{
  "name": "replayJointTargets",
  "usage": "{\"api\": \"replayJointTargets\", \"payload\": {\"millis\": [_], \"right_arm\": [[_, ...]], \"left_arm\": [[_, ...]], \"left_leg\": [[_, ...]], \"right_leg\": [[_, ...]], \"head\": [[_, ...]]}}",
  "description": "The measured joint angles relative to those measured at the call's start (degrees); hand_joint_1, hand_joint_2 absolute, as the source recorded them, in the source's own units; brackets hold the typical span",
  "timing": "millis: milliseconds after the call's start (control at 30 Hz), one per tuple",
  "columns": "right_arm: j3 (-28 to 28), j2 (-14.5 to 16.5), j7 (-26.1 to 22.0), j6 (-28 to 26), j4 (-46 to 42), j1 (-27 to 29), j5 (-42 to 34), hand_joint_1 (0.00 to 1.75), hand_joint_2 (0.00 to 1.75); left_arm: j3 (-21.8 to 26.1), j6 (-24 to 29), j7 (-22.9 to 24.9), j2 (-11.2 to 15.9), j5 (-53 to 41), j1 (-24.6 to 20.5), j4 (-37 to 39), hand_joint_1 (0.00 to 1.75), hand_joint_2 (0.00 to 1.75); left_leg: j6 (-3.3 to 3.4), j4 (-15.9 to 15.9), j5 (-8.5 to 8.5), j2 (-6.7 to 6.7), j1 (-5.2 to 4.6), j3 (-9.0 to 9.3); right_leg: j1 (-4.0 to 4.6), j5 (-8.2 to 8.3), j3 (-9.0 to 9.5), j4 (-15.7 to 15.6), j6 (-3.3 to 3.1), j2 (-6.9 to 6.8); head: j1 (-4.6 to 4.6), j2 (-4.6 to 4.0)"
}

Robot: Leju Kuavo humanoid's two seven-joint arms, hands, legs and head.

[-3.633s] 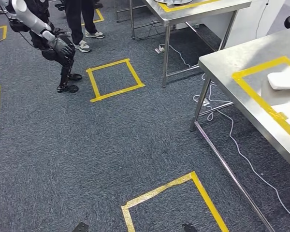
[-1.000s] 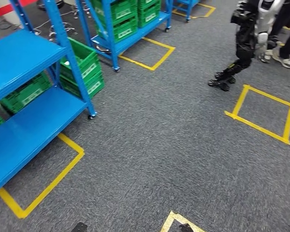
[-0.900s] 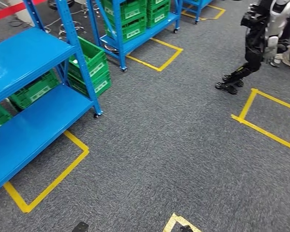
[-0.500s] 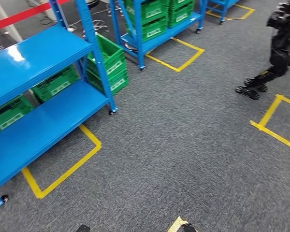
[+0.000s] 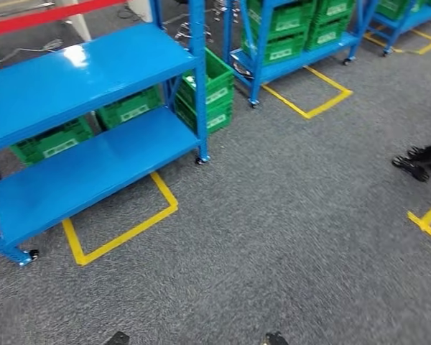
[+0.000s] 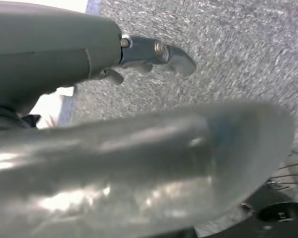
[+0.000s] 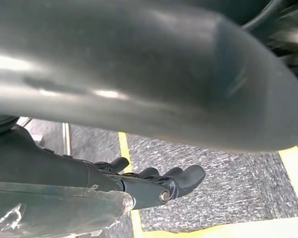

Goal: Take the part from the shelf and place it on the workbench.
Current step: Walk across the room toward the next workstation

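A blue two-level shelf (image 5: 94, 72) stands ahead on my left in the head view, its top board glaring under the light and its lower board (image 5: 94, 169) bare. In the left wrist view my left hand (image 6: 140, 49) hangs over grey carpet with its fingers (image 6: 177, 57) stretched out and nothing in them. My right hand (image 7: 147, 186) hangs the same way in the right wrist view, fingers (image 7: 188, 176) straight and empty above yellow floor tape.
Green crates (image 5: 205, 90) sit behind the shelf's right post, and a second blue rack (image 5: 289, 43) with more crates stands further right. A yellow tape square (image 5: 121, 230) lies before the shelf. Another robot's feet (image 5: 419, 162) stand at the right edge.
The camera has swung left: the steel workbenches have left the picture, the blue shelf has come in and slid toward the middle, and the other robot has slipped off to the right.
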Motion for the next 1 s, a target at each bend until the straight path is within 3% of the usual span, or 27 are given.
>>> {"api": "replayJointTargets", "payload": {"millis": [33,67,100,167,233,300,333,367,433,500,533,567,600,667,700,767,800,867,933,1000], "right_arm": [[0.00,-0.01,0.01,0.00,0.00,0.13,0.02,0.00,0.00],[0.00,-0.01,0.01,0.00,0.00,0.24,0.03,0.00,0.00],[0.00,-0.02,0.02,-0.01,0.00,0.30,0.04,0.00,0.00],[0.00,-0.04,0.02,-0.01,0.00,0.28,0.06,0.00,0.00],[0.01,-0.03,0.02,0.00,0.00,0.23,0.08,0.00,0.00],[0.01,-0.02,0.03,0.00,0.00,0.19,0.12,0.00,0.00],[0.01,-0.02,0.04,0.00,0.00,0.17,0.14,0.00,0.00],[0.01,-0.02,0.04,0.00,0.00,0.12,0.16,0.00,0.00],[0.01,-0.02,0.01,-0.02,0.00,0.04,0.23,0.00,0.00],[0.01,-0.02,-0.02,-0.03,0.00,0.13,0.31,0.00,0.00],[0.01,-0.02,0.01,-0.03,0.00,0.24,0.34,0.00,0.00],[0.01,-0.02,0.05,-0.02,0.00,0.32,0.35,0.00,0.00],[0.01,-0.02,0.08,-0.02,0.00,0.35,0.37,0.00,0.00],[0.01,-0.02,0.11,-0.02,0.00,0.29,0.39,0.00,0.00],[0.01,-0.02,0.11,-0.02,0.00,0.26,0.41,0.00,0.00],[0.01,-0.02,0.12,-0.02,0.00,0.27,0.43,0.00,0.00],[0.01,-0.02,0.13,-0.02,0.00,0.26,0.43,0.00,0.00],[0.01,-0.02,0.16,-0.02,0.00,0.15,0.42,0.00,0.00],[0.01,-0.02,0.16,-0.02,0.00,0.08,0.40,0.00,0.00],[0.01,-0.02,0.16,-0.01,0.00,0.24,0.39,0.00,0.00]], "left_arm": [[0.00,-0.01,-0.01,-0.03,-0.03,-0.08,0.00,0.00,0.00],[0.00,-0.01,-0.01,-0.05,-0.04,-0.08,0.01,0.00,0.00],[0.01,-0.02,-0.01,-0.07,-0.04,-0.02,0.01,0.00,0.00],[0.01,-0.02,-0.01,-0.07,-0.05,0.06,0.01,0.00,0.00],[0.01,-0.02,-0.01,-0.04,-0.05,-0.08,0.00,0.00,0.00],[0.02,-0.02,-0.01,-0.02,-0.10,-0.10,0.01,0.00,0.00],[0.05,-0.02,-0.01,0.01,-0.14,0.01,0.02,0.00,0.00],[0.11,-0.02,-0.01,0.05,-0.17,0.15,0.02,0.00,0.00],[0.35,-0.02,0.00,0.11,-0.20,0.24,0.01,0.00,0.00],[0.57,-0.02,0.00,0.04,-0.20,-0.02,0.00,0.00,0.00],[0.64,-0.02,0.00,-0.01,-0.20,-0.13,0.01,0.00,0.00],[0.69,-0.02,0.01,-0.04,-0.20,-0.13,0.01,0.00,0.00],[0.75,-0.02,0.01,-0.05,-0.20,-0.04,0.01,0.00,0.00],[0.88,-0.02,0.02,-0.04,-0.20,0.14,0.01,0.00,0.00],[0.92,-0.02,0.01,-0.04,-0.20,0.13,0.01,0.00,0.00],[0.95,-0.02,0.00,-0.06,-0.20,-0.12,0.01,0.00,0.00],[0.96,-0.02,0.00,-0.07,-0.20,-0.18,0.01,0.00,0.00],[0.98,-0.02,0.01,-0.08,-0.20,0.03,0.01,0.00,0.00],[1.03,-0.01,0.08,-0.04,-0.20,0.32,0.02,0.00,0.00],[1.05,0.00,0.15,-0.05,-0.20,0.26,0.02,0.00,0.00]], "left_leg": [[0.07,0.00,0.02,-0.75,0.01,-0.06],[0.06,0.01,0.04,-1.50,0.03,-0.08],[0.01,0.03,0.08,-2.29,0.07,-0.07],[-0.33,0.11,0.16,-3.89,0.27,-0.03],[-1.03,0.40,0.21,-5.41,0.31,-0.26],[-1.86,0.37,0.50,-6.58,0.33,-0.66],[-2.23,0.18,0.73,-7.13,0.45,-0.80],[-2.56,0.10,0.81,-7.01,0.52,-0.90],[-2.98,2.16,-0.66,-4.77,0.34,-2.01],[-3.17,8.74,-4.33,-1.79,0.12,-5.19],[-3.21,12.64,-6.02,-1.15,0.12,-7.05],[-3.17,15.37,-6.85,-0.88,0.11,-8.29],[-3.07,16.26,-6.63,-0.76,0.09,-8.59],[-2.62,11.78,-3.56,-0.05,-0.07,-5.95],[-2.32,7.86,-1.94,1.36,-0.34,-3.74],[-1.65,1.91,-0.38,3.70,-0.90,-0.61],[-1.38,0.75,-0.40,4.16,-1.11,-0.13],[-0.84,0.34,-0.32,2.95,-1.04,-0.18],[-0.29,0.08,-0.10,1.74,-0.68,-0.02],[0.12,-0.01,0.07,0.41,-0.41,-0.03]], "right_leg": [[-0.06,-1.39,-1.84,3.70,0.12,0.56],[-0.07,-1.78,-3.00,5.82,0.18,0.77],[-0.10,-1.01,-3.16,5.75,0.20,0.88],[-0.36,3.02,-0.36,-0.59,0.24,1.81],[-0.85,5.69,3.02,-7.70,0.26,4.30],[-0.95,5.92,4.04,-9.78,-0.24,5.39],[-0.86,6.08,4.05,-9.76,-0.72,4.84],[-0.81,6.24,4.05,-9.81,-1.17,4.23],[-0.81,6.52,4.03,-10.03,-2.01,2.94],[-0.59,6.53,3.92,-10.09,-2.55,1.39],[-0.43,6.49,3.86,-10.09,-2.69,0.51],[-0.30,6.45,3.83,-10.08,-2.76,-0.35],[-0.19,6.42,3.82,-10.08,-2.80,-1.13],[-0.07,6.32,3.97,-10.08,-2.78,-2.51],[0.05,6.21,4.09,-10.06,-2.66,-3.15],[0.40,5.89,4.26,-9.98,-2.19,-4.36],[0.56,5.78,4.36,-10.02,-1.91,-4.96],[0.61,5.63,4.64,-10.22,-1.38,-6.00],[0.43,4.27,4.22,-8.62,-0.68,-4.10],[0.17,0.88,1.54,-2.42,-0.11,-0.63]], "head": [[0.09,0.00],[0.11,0.01],[0.14,0.01],[0.14,0.01],[0.22,0.00],[0.28,0.00],[0.26,0.00],[0.26,0.00],[-0.05,0.01],[-0.45,0.01],[-0.55,0.01],[-0.55,0.00],[-0.55,0.00],[-0.56,0.01],[-0.57,0.01],[-0.62,0.02],[-0.60,0.02],[-0.51,0.01],[-0.31,0.01],[0.07,0.01]]}}
